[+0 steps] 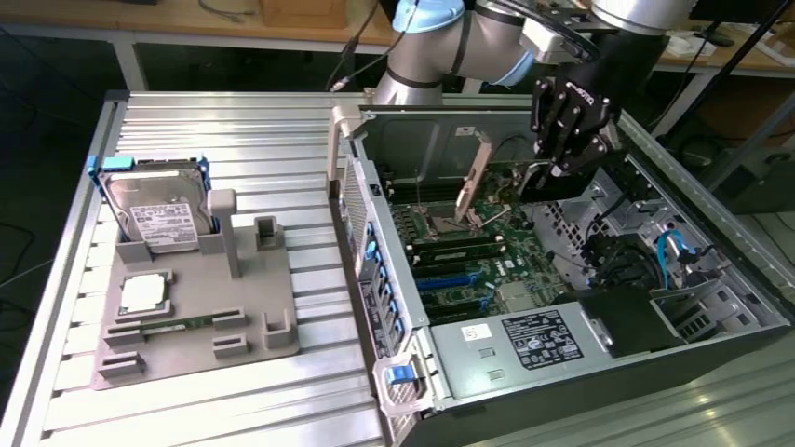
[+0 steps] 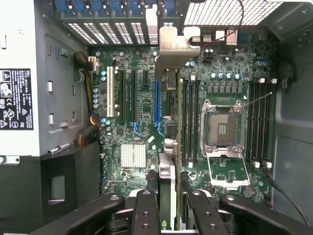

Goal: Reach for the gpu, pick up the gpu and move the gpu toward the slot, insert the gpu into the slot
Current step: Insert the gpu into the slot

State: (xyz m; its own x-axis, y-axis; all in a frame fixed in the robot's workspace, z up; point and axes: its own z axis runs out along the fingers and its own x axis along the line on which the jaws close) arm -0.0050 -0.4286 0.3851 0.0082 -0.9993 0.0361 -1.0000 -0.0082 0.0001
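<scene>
The arm reaches down into the open computer case, which lies on its side on the slotted aluminium worktop. The gripper hangs over the motherboard, and its fingers are clenched on the gpu, one on each face of the card. In the wrist view the gpu shows edge-on, a thin strip running from the gripper out to its silver end bracket at the case's rear wall. It lies between the long blue slot and the row of black memory slots, just beside the memory slots; whether its edge is already in a slot I cannot tell. In the exterior view the bracket stands tilted, its lower end close to the board near the CPU socket.

On the exterior view's left, well apart from the case, a grey fixture sits on the worktop. It carries an upright hard drive, a processor chip lying flat and a narrow green memory stick.
</scene>
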